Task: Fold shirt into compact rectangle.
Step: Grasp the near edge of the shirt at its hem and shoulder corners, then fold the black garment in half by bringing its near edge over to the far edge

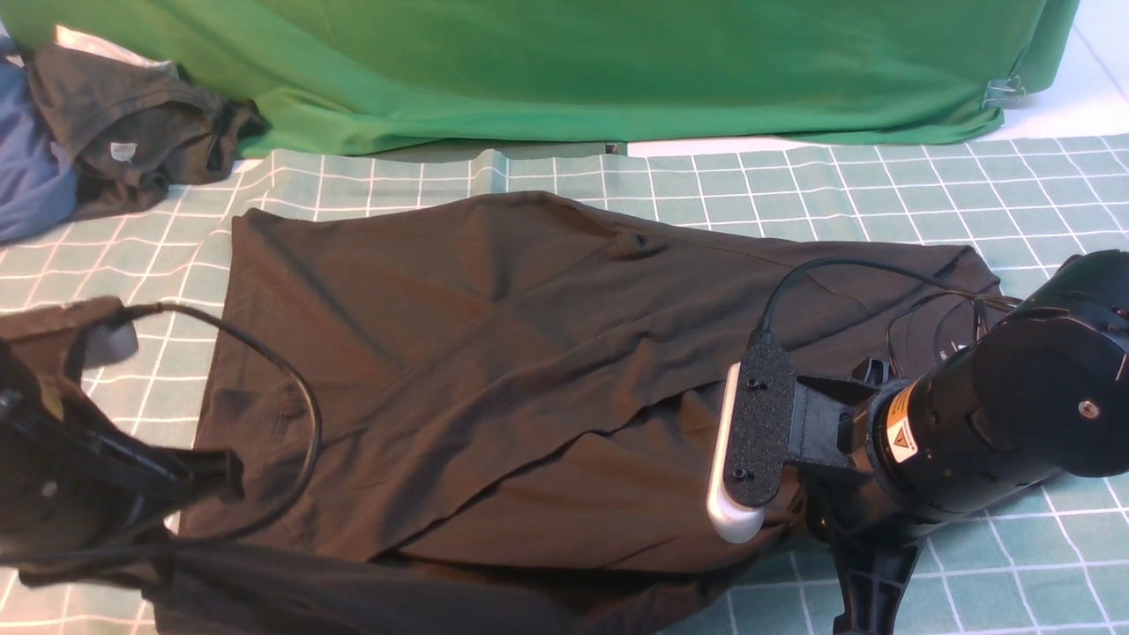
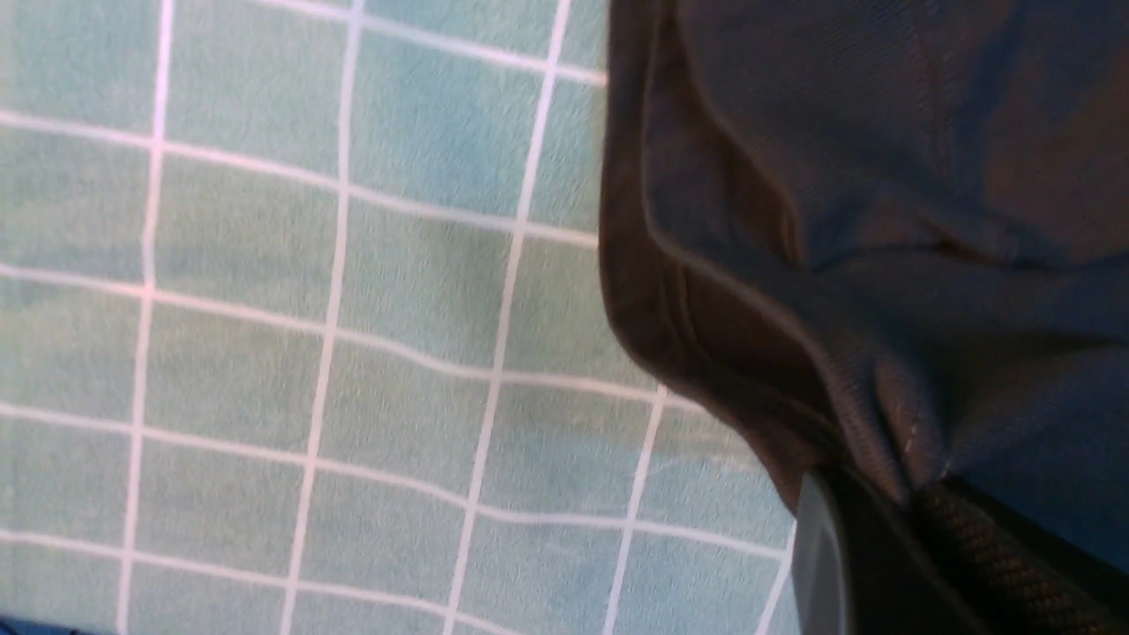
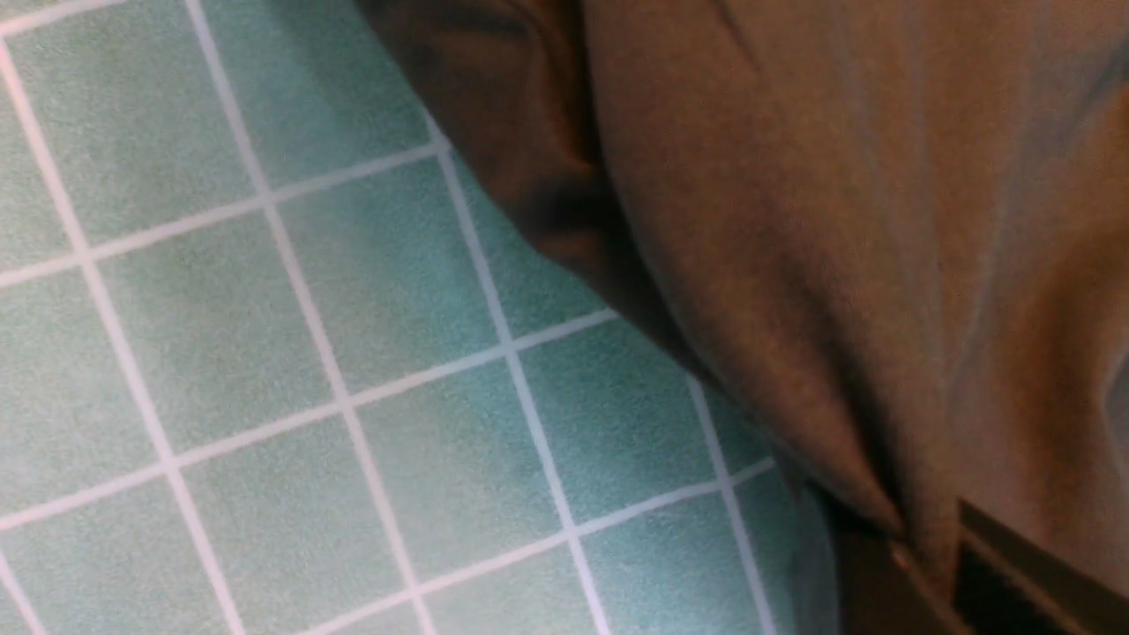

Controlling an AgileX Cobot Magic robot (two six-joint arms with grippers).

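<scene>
The left gripper (image 2: 891, 529) is pressed together on an edge of the shirt (image 1: 494, 370), and the right gripper (image 3: 917, 556) pinches another edge of it. The shirt lies spread between both arms on the checked green cloth (image 1: 970, 203). A dark garment (image 1: 132, 132) lies well apart, far left.

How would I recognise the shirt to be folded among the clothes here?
On the green checked cloth, the shirt is the large black one spread across the middle. The other dark garment is smaller, crumpled at the far left corner beside a blue one.
</scene>
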